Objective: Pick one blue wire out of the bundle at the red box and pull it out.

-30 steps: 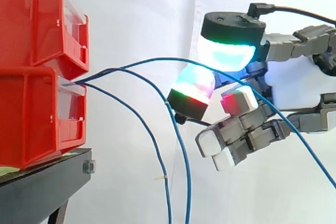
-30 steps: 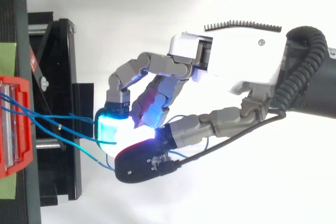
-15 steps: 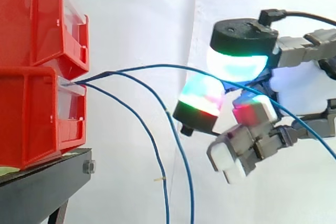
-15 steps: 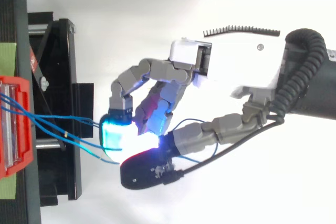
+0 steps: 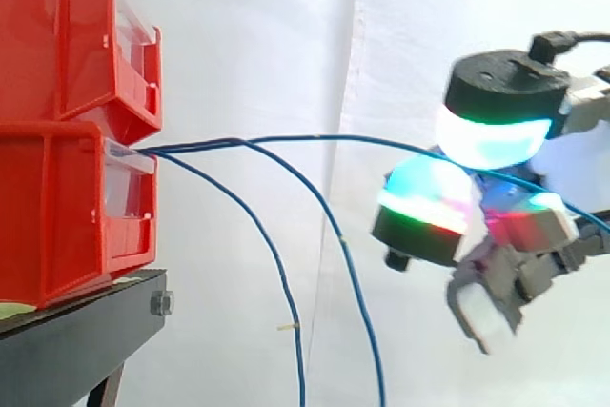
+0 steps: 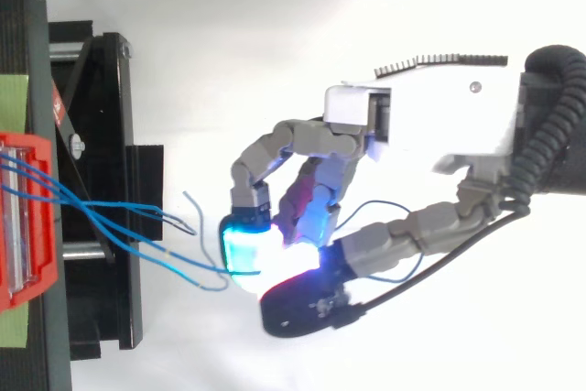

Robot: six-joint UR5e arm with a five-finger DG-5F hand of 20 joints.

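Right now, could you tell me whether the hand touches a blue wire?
Touching: the side view shows one blue wire running in a slack arch into the hand's pinched pads.

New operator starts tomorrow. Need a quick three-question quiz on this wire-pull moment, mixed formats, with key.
1. True or false: the robot hand is shut on a blue wire.
2. How many blue wires leave the lower red bin in the side view?
3. From the bin, the pinched wire runs: A) straight down, B) roughly level across to the hand, C) in a coil.
Key: 1 true; 2 three; 3 B.
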